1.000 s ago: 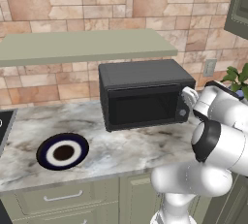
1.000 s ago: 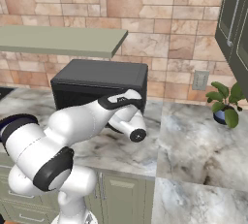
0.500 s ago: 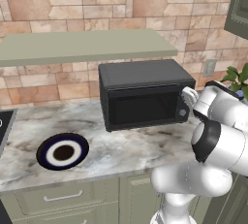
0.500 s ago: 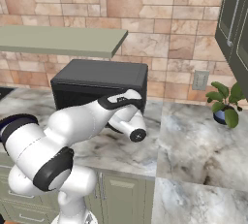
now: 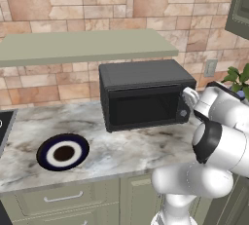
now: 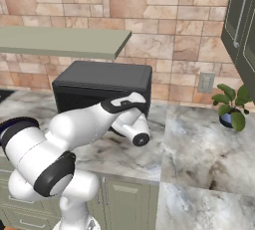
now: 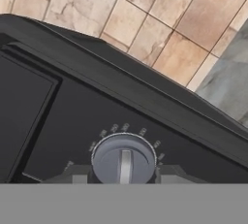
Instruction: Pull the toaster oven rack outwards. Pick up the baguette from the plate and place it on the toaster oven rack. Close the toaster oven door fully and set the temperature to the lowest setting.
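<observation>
The plate lies bare at eight o'clock on the counter — no baguette on it. At centre the toaster oven stands with its toaster oven door shut. At three o'clock the gripper is up against the knob panel, its fingertips flanking a grey knob — seemingly closed on it, part-open. To do this well, I'd keep the wrist square to the knob, turn slowly to the lowest mark, and avoid slipping.

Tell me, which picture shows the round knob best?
The hand view: the grey knob sits close up, with tick marks around it and the claw at its sides. In the left base view the knob is tiny. In the right base view the arm hides it.
</observation>
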You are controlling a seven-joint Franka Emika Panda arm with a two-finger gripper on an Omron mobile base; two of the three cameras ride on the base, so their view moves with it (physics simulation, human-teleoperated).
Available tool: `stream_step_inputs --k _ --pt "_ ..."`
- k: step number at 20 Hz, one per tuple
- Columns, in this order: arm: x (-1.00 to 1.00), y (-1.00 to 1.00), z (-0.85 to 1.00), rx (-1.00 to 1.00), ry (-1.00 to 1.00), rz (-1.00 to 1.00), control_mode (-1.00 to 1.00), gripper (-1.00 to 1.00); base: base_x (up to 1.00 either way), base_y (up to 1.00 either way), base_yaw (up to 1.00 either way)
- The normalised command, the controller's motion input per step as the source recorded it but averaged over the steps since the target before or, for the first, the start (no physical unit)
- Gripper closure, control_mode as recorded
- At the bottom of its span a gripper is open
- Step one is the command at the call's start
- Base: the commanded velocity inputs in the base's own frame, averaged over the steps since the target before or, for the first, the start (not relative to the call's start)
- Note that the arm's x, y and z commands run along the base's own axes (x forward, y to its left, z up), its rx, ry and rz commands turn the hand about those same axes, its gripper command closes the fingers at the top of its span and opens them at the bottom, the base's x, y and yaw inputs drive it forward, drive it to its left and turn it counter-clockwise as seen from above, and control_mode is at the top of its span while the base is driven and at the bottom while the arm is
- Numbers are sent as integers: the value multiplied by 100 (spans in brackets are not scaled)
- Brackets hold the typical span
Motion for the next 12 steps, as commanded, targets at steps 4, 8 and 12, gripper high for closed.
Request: stream_step_inputs --k 4,8,12 --pt "0 0 0 -6 -10 1 -100 100 0 0 0" --pt "0 0 -1 -7 -7 6 -100 100 0 0 0" --pt "0 -3 -5 -9 -7 11 -100 100 0 0 0"
